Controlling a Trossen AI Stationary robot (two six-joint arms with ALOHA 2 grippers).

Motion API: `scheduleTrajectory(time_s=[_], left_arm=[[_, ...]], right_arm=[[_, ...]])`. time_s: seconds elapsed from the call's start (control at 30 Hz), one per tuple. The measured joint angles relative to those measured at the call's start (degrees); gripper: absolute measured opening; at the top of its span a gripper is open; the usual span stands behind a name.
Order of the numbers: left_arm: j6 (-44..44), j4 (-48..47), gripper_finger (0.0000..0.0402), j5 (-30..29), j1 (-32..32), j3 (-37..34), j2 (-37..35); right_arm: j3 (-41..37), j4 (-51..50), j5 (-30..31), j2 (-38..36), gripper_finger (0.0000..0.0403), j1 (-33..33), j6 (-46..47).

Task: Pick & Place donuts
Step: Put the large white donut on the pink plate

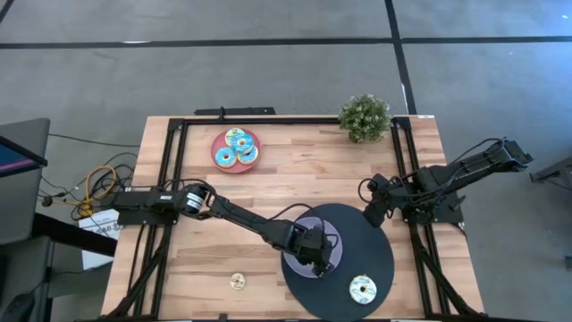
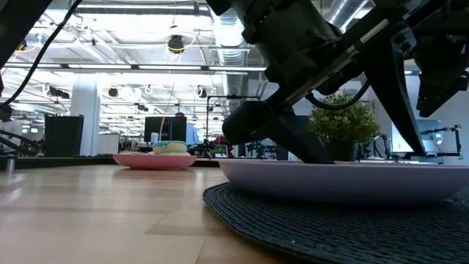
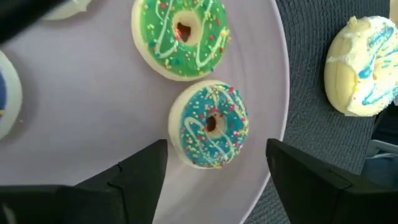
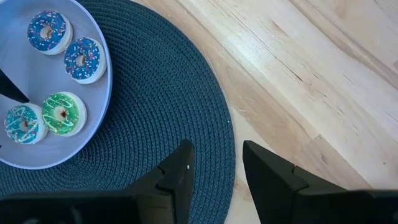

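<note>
Pink plate: at the far left-centre of the tabletop, carrying three light-blue iced donuts. In the low view the same plate sits well apart from the mat.

Tan donut: alone on bare wood near the front edge, left of the dark round mat.

Left hand: reaching in from the left edge and positioned over the lavender plate on the mat. Its wrist view shows the fingers spread, released, with a teal sprinkled donut lying on the plate in line with the gap between them. Whether the fingers touch that donut cannot be told. A green donut with white drizzle lies just beside the teal one.

The right wrist view shows four donuts on the lavender plate: two dark-blue sprinkled donuts, the green donut and the teal donut.

Cream-white donut with blue drizzle: on the mat off the plate, toward the front right.

Potted plant: at the far edge.

Right hand: hovers at the right edge of the mat, fingers partly closed, grasping nothing.
</note>
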Motion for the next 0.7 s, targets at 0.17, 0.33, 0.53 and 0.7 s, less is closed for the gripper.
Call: scheduleTrajectory(time_s=[0.17,0.33,0.53,0.7], left_arm=[[-0.5,-0.8,0.0278,2.4,1.0,0.0,-0.2],[0.5,-4.8,0.0279,2.4,1.7,0.7,-2.6],[3.5,-21.3,0.0279,-8.4,0.7,4.2,-9.0],[8.3,-28.6,0.0264,-16.6,-2.5,3.5,-16.1]], right_arm=[[0.0,0.0,0.0,0.0,0.0129,0.0,0.1],[0.0,0.1,0.0,0.0,0.0129,0.0,0.2],[0.0,0.4,-0.1,0.0,0.0129,0.0,2.0],[0.0,4.3,-0.7,0.0,0.0129,0.4,8.5]])
